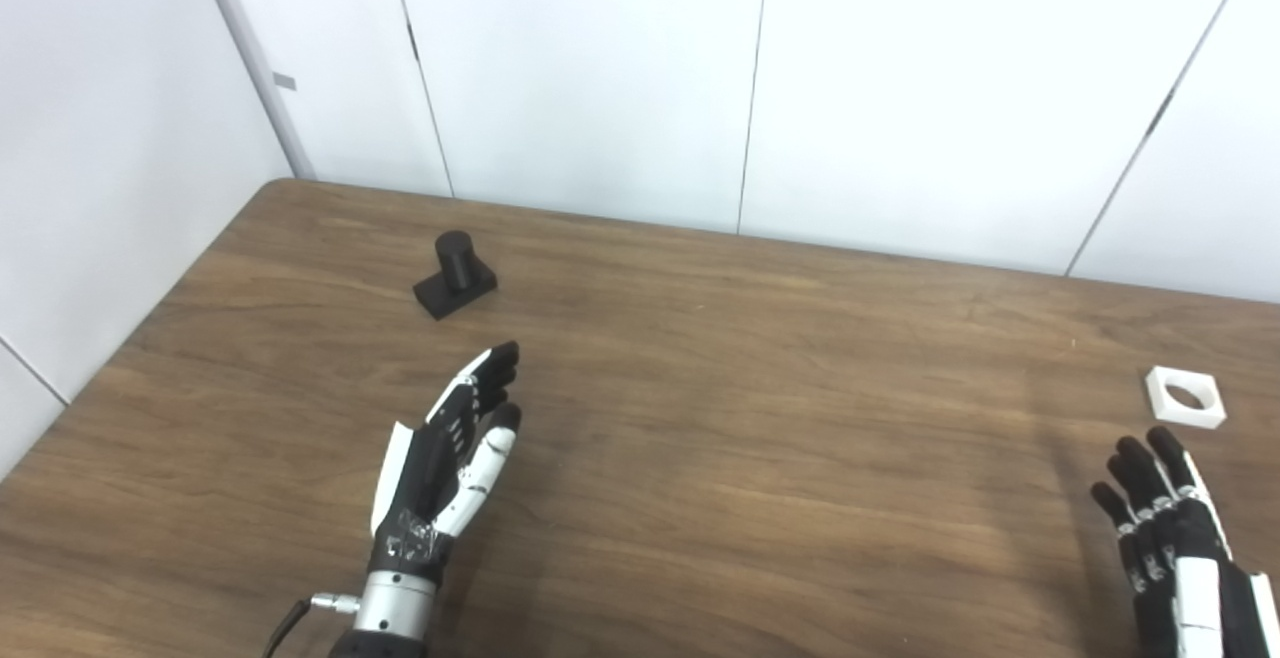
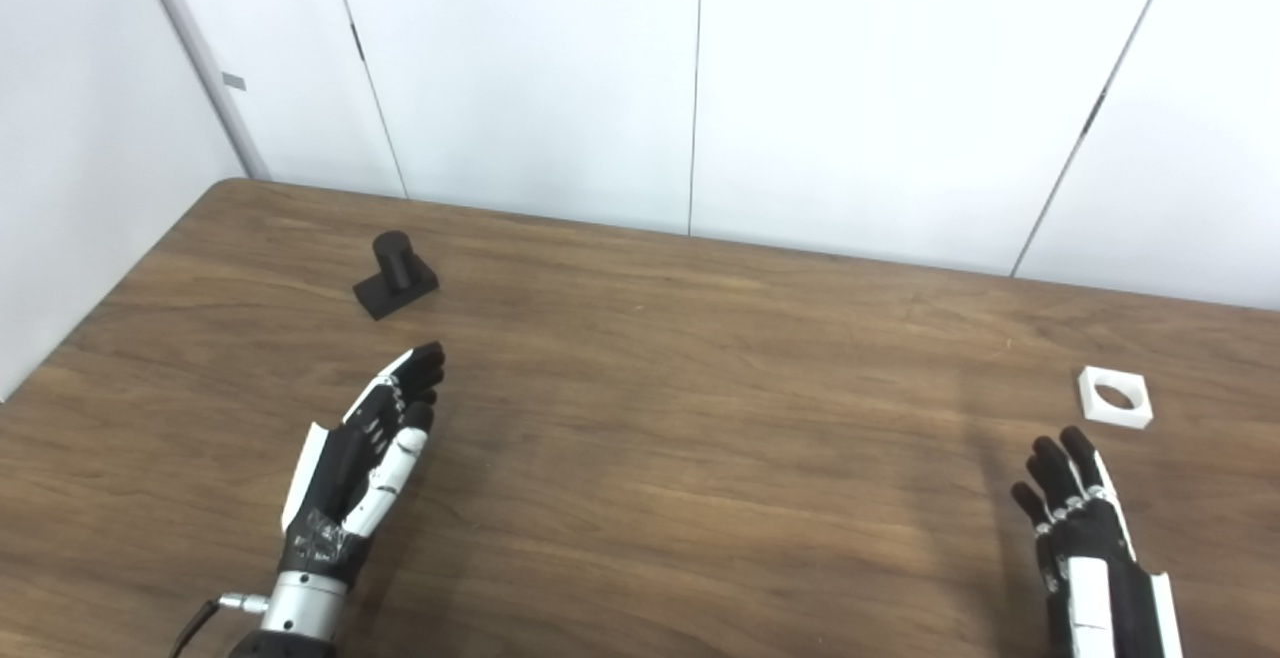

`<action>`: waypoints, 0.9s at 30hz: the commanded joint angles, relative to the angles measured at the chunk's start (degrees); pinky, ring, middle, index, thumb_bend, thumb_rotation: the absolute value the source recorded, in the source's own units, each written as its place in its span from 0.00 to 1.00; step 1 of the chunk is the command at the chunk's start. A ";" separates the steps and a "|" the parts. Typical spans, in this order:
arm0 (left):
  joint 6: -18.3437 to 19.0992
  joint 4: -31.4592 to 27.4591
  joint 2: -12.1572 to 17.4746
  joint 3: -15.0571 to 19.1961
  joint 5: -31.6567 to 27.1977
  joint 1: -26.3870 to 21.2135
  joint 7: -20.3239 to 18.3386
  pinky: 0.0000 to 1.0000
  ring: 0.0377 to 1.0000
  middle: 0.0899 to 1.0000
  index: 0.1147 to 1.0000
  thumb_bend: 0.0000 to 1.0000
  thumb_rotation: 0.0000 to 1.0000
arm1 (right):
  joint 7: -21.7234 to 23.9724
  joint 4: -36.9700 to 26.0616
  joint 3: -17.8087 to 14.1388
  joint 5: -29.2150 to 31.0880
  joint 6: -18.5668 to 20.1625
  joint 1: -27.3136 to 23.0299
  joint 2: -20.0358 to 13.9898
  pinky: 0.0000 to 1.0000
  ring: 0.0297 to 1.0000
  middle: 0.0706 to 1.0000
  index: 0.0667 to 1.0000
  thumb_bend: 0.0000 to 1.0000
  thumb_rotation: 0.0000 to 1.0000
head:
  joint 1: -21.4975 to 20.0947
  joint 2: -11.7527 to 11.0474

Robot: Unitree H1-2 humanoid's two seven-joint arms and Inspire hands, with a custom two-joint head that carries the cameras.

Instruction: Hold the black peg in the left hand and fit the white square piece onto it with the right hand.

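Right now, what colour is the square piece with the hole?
White square piece; left eye view shows it best.

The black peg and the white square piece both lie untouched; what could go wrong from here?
1. The black peg on its flat base stands beyond the open left hand; a clumsy reach might tip it.
2. The white square piece with a round hole lies flat on the wooden table, so the open right hand may push it instead of lifting it.

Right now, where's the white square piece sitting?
The white square piece lies flat on the table at the far right of both eye views, just beyond the right hand, untouched and far from the black peg.
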 commanded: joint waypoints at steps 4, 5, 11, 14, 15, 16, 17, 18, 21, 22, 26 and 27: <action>6.20 -7.69 -0.35 0.24 6.34 1.06 1.47 0.83 0.86 0.86 0.85 0.67 0.22 | 0.09 1.57 -0.15 0.31 -0.53 6.02 -0.21 0.93 0.95 0.93 0.93 0.63 0.85 | -0.34 0.04; 7.73 -8.99 0.55 0.49 8.32 0.25 1.35 0.82 0.86 0.86 0.85 0.72 0.20 | 0.04 1.56 -0.09 0.33 -0.52 6.01 -0.11 0.92 0.95 0.92 0.93 0.62 0.84 | -0.36 0.01; 13.67 -11.35 6.18 3.10 12.60 -5.31 -0.41 0.86 0.88 0.88 0.85 0.83 0.18 | 0.06 1.58 0.33 0.38 -0.51 5.68 0.20 0.93 0.95 0.93 0.95 0.60 0.84 | -0.74 0.08; 17.53 -10.93 9.46 4.23 15.37 -8.25 -1.00 0.93 0.93 0.91 0.87 0.85 0.23 | 0.32 1.65 0.53 0.28 -1.08 5.51 0.25 0.95 0.96 0.94 0.95 0.58 0.85 | -0.82 0.11; 18.41 -10.75 10.10 4.42 15.92 -8.90 -1.00 0.96 0.94 0.91 0.86 0.86 0.25 | 0.40 1.65 0.58 0.28 -1.19 5.48 0.24 0.95 0.96 0.94 0.95 0.57 0.85 | -0.82 0.11; 19.52 -10.60 10.66 4.49 16.70 -9.48 -1.01 0.97 0.95 0.91 0.86 0.86 0.25 | 0.49 1.67 0.61 0.37 -1.24 5.43 0.23 0.95 0.96 0.94 0.95 0.57 0.85 | -0.80 0.01; 20.71 -10.36 11.24 4.49 17.86 -10.10 -0.97 0.96 0.95 0.92 0.86 0.86 0.26 | 0.60 1.70 0.64 0.48 -1.25 5.38 0.17 0.96 0.96 0.94 0.96 0.56 0.85 | -0.76 0.04; 21.38 -9.80 11.97 4.49 19.05 -10.73 -0.77 0.93 0.95 0.92 0.86 0.87 0.29 | 0.64 1.72 0.66 0.43 -1.22 5.33 0.11 0.96 0.97 0.94 0.96 0.56 0.85 | -0.73 -0.01; 22.47 -7.11 13.98 4.24 23.03 -12.51 0.23 0.86 0.93 0.92 0.84 0.84 0.31 | 0.65 1.72 0.73 0.13 -1.15 5.21 0.00 0.98 0.98 0.95 0.96 0.56 0.87 | -0.56 -0.09; 22.59 -5.72 14.64 4.16 24.43 -13.14 0.67 0.85 0.93 0.92 0.84 0.83 0.30 | 0.56 1.61 0.74 0.05 -1.05 5.22 0.07 0.98 0.98 0.95 0.97 0.56 0.87 | -0.56 -0.09; 21.65 0.68 17.28 3.53 29.17 -15.87 3.34 0.96 0.93 0.91 0.81 0.80 0.34 | 0.20 1.33 0.81 -0.31 -0.85 5.12 0.44 0.98 0.97 0.95 0.96 0.54 0.87 | -0.61 -0.11; 21.81 1.50 17.50 3.43 29.60 -16.29 3.75 0.98 0.93 0.90 0.80 0.79 0.35 | 0.19 1.37 0.82 -0.38 -0.91 5.08 0.47 0.98 0.97 0.95 0.96 0.53 0.87 | -0.61 -0.11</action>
